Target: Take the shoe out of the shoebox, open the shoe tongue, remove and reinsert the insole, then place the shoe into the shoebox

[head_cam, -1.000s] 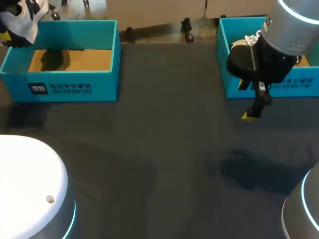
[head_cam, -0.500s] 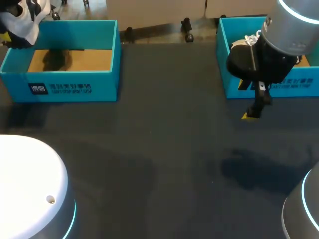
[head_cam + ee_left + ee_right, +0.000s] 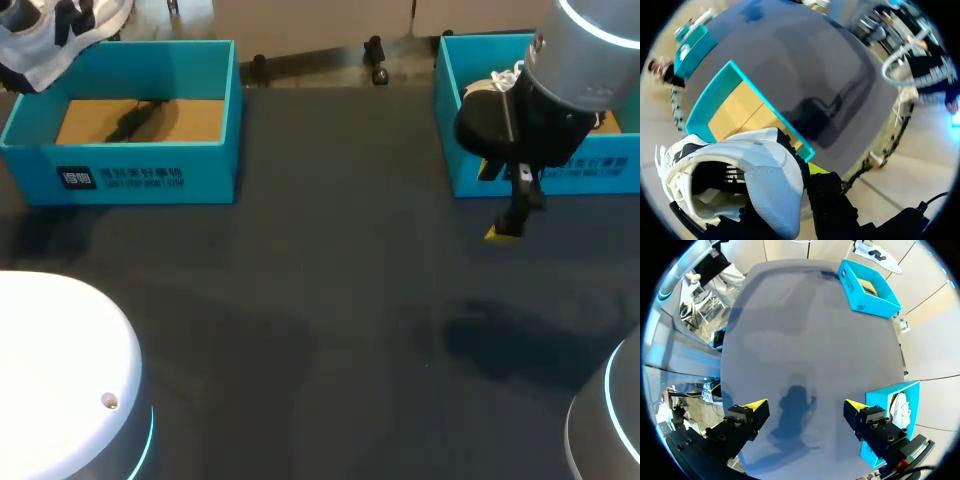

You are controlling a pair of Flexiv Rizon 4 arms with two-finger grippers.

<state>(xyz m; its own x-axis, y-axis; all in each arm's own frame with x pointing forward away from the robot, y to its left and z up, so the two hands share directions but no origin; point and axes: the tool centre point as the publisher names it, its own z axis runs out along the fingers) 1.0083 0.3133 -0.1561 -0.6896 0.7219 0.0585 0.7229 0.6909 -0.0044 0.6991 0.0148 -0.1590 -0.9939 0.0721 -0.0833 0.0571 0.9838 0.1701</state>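
A white shoe with black marks hangs in the air over the far left corner of the left teal shoebox, whose cardboard floor is bare. In the left wrist view my left gripper is shut on the shoe at its collar; one yellow tip shows outside, and the other is hidden by the shoe. The box lies below. My right gripper hangs open above the table in front of the right teal box. Nothing is between its fingers.
The right teal box holds a second white shoe. Dark table stretches between and in front of the two boxes. The left box shows far ahead of the right gripper.
The shoe in my left gripper has swung up and to the right, and its shadow in the left box has slid right. The right arm has not moved.
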